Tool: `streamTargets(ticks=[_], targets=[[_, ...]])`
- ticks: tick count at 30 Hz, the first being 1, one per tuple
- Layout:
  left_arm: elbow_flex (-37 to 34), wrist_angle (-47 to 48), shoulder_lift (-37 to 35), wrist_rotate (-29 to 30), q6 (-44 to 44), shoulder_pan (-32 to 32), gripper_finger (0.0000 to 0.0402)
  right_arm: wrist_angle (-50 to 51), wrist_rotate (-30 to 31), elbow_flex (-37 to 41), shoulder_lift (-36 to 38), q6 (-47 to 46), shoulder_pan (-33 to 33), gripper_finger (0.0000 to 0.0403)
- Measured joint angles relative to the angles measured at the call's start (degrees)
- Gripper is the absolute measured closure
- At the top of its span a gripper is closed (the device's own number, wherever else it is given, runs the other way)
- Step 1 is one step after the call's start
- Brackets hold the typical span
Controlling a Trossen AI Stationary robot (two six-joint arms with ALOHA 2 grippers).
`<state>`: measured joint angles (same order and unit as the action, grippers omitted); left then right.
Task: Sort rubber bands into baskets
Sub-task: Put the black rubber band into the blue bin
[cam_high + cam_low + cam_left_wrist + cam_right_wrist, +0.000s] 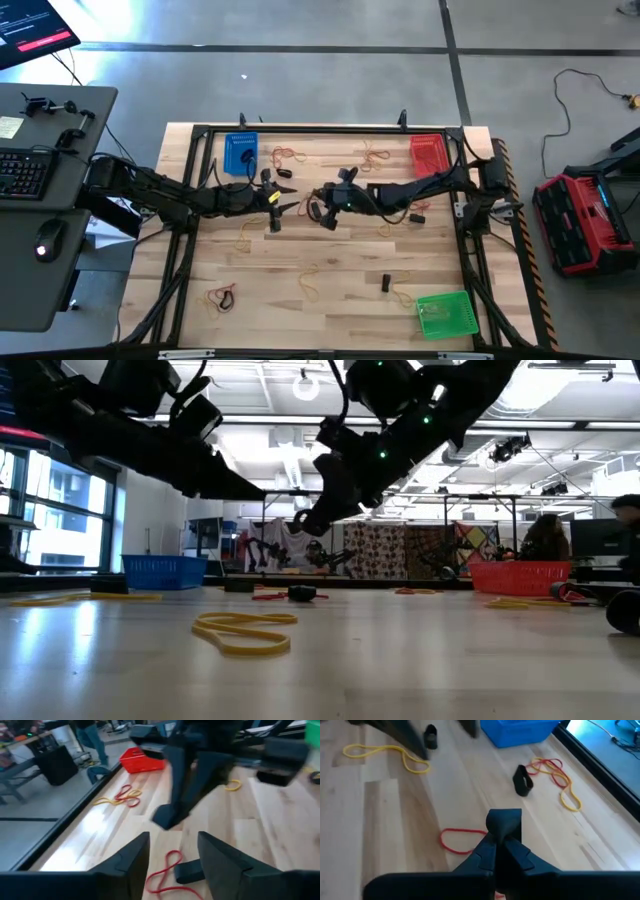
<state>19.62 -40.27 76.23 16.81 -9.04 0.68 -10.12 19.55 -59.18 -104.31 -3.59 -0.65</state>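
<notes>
My left gripper [287, 197] [172, 840] stands open near the table's middle, above a red rubber band [167, 870] and a black band [187, 872] that lie flat on the wood. My right gripper [318, 197] [503, 822] faces it from the right, shut, with a black band between its fingertips; in the low view its tip [305, 525] hangs clear of the table. A red band [457, 841] lies on the wood under it. The blue basket [240, 153] stands at the far left, the red basket [430, 153] at the far right, the green basket [447, 313] at the near right.
Loose bands lie scattered: a black one [522, 780] and a red-and-yellow tangle [555, 775] near the blue basket, a yellow one [385, 755], a yellow one [245, 632] near the front edge, others [220, 297] at the near left. A black frame [330, 130] rims the table.
</notes>
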Motion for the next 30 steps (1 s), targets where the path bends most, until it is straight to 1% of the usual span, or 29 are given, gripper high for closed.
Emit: streamTargets(ticks=[4, 11, 16, 21, 23, 30], targets=[[0.0, 0.0, 0.0, 0.25, -0.08, -0.86, 0.0228, -1.3, -0.07, 0.0, 0.0, 0.08, 0.89, 0.0403], [0.47, 0.38, 0.2, 0.25, -0.03, -2.58, 0.0227, -3.62, -1.27, 0.0, 0.0, 1.15, 1.9, 0.0403], [2.72, 0.5, 1.98, 0.6, -0.08, -3.54, 0.0227, -4.55, -2.12, 0.0, 0.0, 1.65, 2.5, 0.0403], [4.32, 1.87, 4.06, 3.17, -0.08, -3.53, 0.0227, -4.69, -2.14, 0.0, 0.0, 1.48, 3.06, 0.0403], [4.63, 1.96, 4.84, 3.21, -0.08, -3.53, 0.0227, -4.85, -2.13, 0.0, 0.0, 1.21, 3.4, 0.0403], [4.98, 1.79, 5.57, 1.9, -0.04, -3.53, 0.0245, -6.35, -2.16, 0.0, 0.0, 2.13, 4.41, 0.0403]])
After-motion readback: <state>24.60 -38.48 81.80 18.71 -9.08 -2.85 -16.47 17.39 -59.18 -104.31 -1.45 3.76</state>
